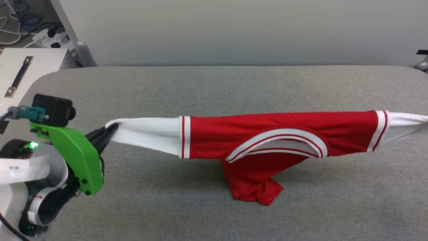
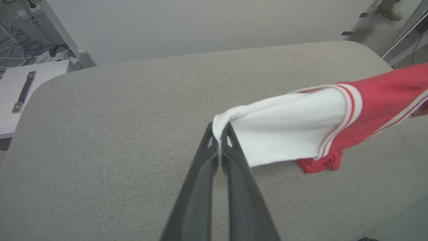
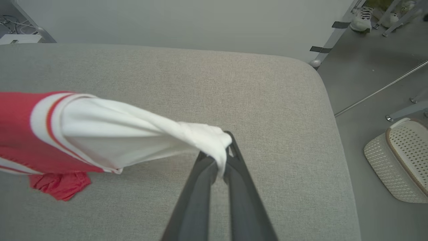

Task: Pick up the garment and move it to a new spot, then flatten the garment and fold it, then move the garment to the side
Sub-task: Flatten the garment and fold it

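Observation:
The garment (image 1: 267,134), a red jersey with white sleeves and striped trim, hangs stretched sideways above the grey table (image 1: 214,87). Its red lower part sags and touches the table in a bunch. My left gripper (image 1: 112,129) is shut on the tip of one white sleeve (image 2: 284,127); in the left wrist view the gripper (image 2: 219,134) pinches that cloth between its dark fingers. My right gripper (image 3: 222,157) is shut on the tip of the other white sleeve (image 3: 133,130), which runs off the right edge of the head view. The print is hidden.
A white cabinet (image 1: 20,70) with a handle stands beyond the table's far left corner, with cables on the floor behind it. A pale perforated basket (image 3: 398,157) sits on the floor off the table's right side. A light wall runs behind the table.

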Robot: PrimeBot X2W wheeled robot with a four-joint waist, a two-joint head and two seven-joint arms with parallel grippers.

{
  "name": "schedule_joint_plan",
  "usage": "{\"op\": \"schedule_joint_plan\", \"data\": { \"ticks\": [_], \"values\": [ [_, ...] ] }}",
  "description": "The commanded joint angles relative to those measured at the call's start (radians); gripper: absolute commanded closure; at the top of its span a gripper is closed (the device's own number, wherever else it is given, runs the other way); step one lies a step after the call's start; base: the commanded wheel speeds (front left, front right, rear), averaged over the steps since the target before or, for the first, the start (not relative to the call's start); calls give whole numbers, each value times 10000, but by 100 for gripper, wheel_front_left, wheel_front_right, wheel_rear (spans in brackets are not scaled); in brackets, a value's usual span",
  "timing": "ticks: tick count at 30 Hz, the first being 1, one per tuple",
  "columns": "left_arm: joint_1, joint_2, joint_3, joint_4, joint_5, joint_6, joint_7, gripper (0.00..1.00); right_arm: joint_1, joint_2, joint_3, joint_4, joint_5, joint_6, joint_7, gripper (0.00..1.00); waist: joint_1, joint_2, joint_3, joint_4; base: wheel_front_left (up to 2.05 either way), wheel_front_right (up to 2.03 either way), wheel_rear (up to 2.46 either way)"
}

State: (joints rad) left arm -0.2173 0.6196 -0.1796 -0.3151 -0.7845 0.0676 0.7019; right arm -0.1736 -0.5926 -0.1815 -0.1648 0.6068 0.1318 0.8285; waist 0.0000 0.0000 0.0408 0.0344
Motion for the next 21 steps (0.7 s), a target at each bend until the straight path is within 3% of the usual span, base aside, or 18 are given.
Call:
{"op": "schedule_joint_plan", "data": {
  "ticks": [1,12,21],
  "values": [
    [-306,249,177,-197,115,94,53,100,-253,-175,-100,-73,164,-11,-181,100,0,0,-214,-68,0,0,0],
    [-1568,858,1153,-994,-18,10,-27,100,-2266,-729,31,89,821,-11,-1350,100,0,0,-266,-151,0,0,0],
    [-3115,669,1589,-579,99,-95,-922,100,-3914,-940,763,819,826,-11,-2093,100,0,0,345,-215,0,0,0]
  ]
}}
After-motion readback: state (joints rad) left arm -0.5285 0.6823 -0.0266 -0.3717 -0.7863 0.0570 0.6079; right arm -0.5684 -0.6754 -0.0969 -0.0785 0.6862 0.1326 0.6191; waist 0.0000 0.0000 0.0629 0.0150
